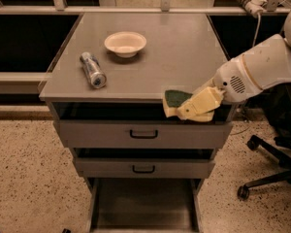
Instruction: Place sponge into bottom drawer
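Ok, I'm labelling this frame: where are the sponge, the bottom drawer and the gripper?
sponge (175, 98): camera view, dark green top.
bottom drawer (144, 204): camera view, bare grey floor.
gripper (185, 111): camera view, between its tips, holding the sponge at the cabinet (184, 52) front edge.

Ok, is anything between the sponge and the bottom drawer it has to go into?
Nothing lies in the open bottom drawer. But the hand holds the sponge at the front edge of the cabinet top, so the two upper drawer fronts sit below it; it likely must move forward first.
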Robot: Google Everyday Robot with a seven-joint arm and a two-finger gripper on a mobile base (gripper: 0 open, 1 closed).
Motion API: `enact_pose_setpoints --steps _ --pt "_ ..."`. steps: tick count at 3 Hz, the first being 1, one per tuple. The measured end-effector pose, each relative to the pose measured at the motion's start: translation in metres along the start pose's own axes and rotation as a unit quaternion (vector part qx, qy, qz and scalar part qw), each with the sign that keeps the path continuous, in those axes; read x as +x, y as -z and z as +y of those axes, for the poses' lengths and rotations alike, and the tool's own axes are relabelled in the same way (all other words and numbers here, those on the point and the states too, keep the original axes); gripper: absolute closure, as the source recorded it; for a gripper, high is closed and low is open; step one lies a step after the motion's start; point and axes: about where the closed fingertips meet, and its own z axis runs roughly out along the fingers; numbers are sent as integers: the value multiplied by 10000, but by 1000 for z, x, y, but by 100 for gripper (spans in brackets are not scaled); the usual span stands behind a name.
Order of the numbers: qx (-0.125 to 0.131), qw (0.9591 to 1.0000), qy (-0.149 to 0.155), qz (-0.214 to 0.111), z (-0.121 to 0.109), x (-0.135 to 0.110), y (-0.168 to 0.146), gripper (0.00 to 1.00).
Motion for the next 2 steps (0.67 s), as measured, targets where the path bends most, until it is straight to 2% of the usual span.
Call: enact_pose_setpoints --steps 1,2 --pt "32 9994 -199 -290 5 13 -5 100" --pt "205 9935 -880 -695 25 49 -19 100"
